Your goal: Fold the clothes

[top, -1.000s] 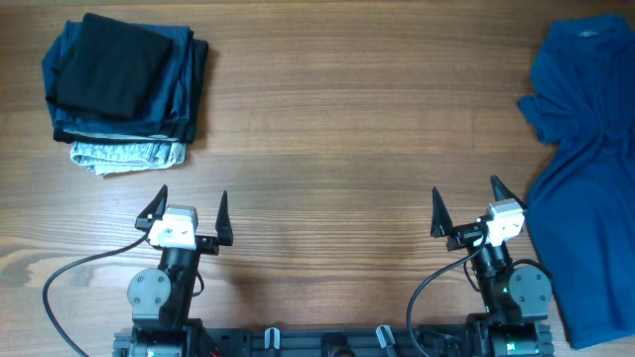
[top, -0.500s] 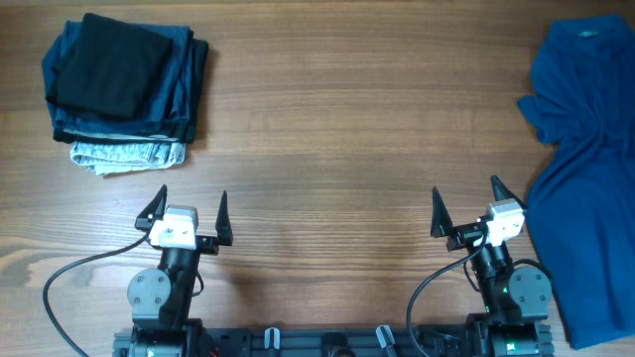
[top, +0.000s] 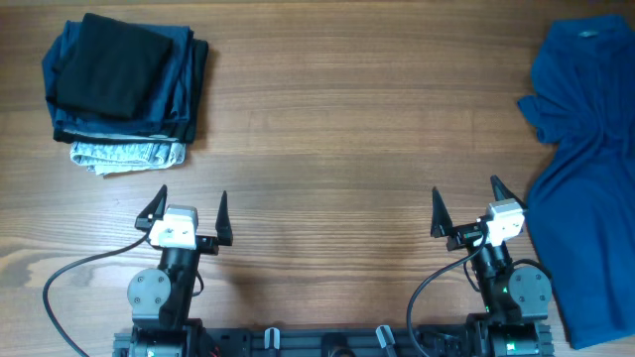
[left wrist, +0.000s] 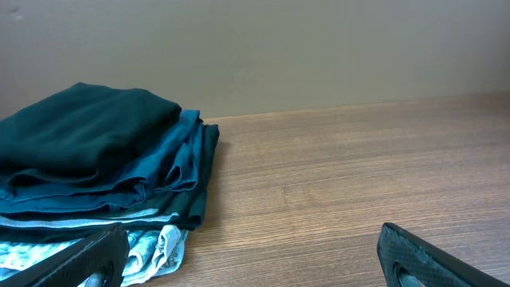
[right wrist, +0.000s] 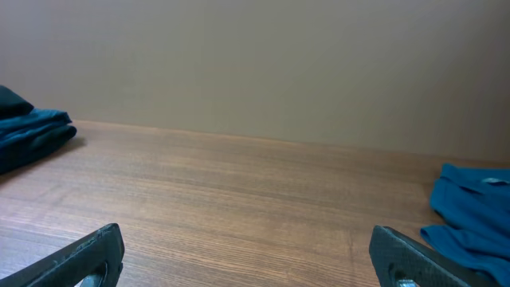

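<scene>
I see the left gripper (top: 189,203) and right gripper (top: 464,205) at the table's (top: 337,129) near edge, jaws wide, empty. The blue shirt (top: 585,169) lies crumpled at the table's right edge, the folded stack (top: 124,84) at its far-left corner.

table (top: 347,119) matt wood, visible grain; blue shirt (top: 590,169) soft matt cloth, rumpled; folded stack (top: 124,84) matt cloth.

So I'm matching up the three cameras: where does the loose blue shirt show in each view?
Overhead: the blue shirt runs down the right edge, top to bottom.
Left wrist: not in it.
Right wrist: the blue shirt is in the lower right corner, cut off by the frame.
Shared landmark: the folded stack is top left overhead, at left in the left wrist view, and at the far left edge in the right wrist view.
</scene>
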{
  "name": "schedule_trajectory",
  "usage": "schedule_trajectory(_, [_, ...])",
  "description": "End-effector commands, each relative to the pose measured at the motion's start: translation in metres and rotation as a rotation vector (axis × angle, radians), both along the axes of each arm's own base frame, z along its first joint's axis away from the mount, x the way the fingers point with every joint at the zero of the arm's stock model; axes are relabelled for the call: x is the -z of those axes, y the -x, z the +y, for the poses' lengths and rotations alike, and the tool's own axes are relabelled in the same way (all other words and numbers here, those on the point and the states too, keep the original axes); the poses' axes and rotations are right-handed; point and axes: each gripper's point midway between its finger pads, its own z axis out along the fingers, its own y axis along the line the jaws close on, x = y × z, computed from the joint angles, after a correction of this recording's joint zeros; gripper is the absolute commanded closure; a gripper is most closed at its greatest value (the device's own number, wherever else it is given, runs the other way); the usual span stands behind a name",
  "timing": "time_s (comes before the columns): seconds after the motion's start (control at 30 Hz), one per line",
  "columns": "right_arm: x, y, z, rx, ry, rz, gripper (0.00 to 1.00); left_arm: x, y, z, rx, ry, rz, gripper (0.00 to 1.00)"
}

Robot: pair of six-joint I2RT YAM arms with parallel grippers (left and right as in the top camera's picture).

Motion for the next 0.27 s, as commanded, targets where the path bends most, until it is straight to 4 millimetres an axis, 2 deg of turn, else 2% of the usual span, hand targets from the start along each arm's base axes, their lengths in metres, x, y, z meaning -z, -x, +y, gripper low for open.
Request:
schedule_trajectory(0.0, [-0.0024, 0.0005, 0.0007, -0.002, 0.016, -0.015, 0.01, 0.0020, 0.0000, 0.0013, -0.008, -0.016, -0.002, 0.00])
schedule_trajectory(0.23, [-0.0024, 0.0005, 0.0007, -0.002, 0.016, -0.015, 0.00, 0.0020, 0.0000, 0.0013, -0.008, -0.016, -0.002, 0.00])
